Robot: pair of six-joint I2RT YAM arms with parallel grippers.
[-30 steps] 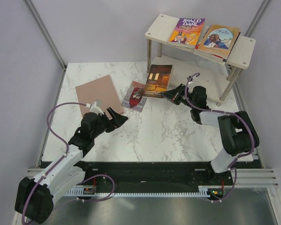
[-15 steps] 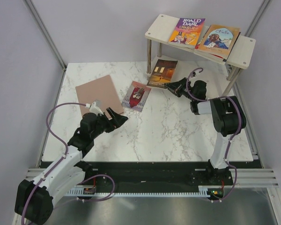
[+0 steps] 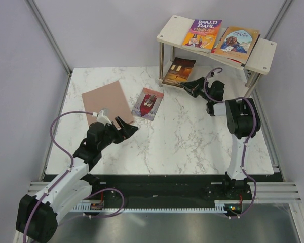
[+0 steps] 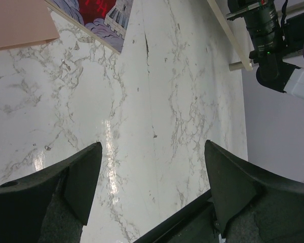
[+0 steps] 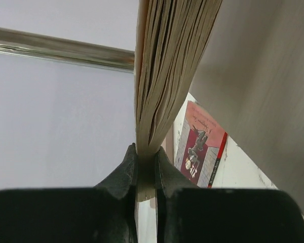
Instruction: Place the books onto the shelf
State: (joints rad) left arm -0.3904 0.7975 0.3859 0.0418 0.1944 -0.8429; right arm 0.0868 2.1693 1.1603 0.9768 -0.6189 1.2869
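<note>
The shelf (image 3: 171,26) stands at the back right, with a purple-orange Roald Dahl book (image 3: 202,33) and an orange Othello book (image 3: 237,40) lying on its top board. My right gripper (image 3: 191,87) is shut on the edge of a dark brown-orange book (image 3: 179,71), which tilts in under the top board. In the right wrist view the jaws (image 5: 146,164) pinch its fanned pages (image 5: 167,61). A pale pink-red book (image 3: 147,104) (image 5: 200,144) (image 4: 104,12) lies flat on the marble. My left gripper (image 3: 126,126) (image 4: 152,185) hovers open just in front of it, holding nothing.
A flat pale brown rectangle (image 3: 107,101) (image 4: 15,23) lies at the table's left, beside the pink-red book. A silver shelf post (image 5: 61,48) crosses close to the held book. Grey walls close in both sides of the marble table (image 3: 182,147).
My right gripper has carried the dark brown-orange book from just in front of the shelf further back and a little down, sliding it under the top board. The left arm has stayed put.
</note>
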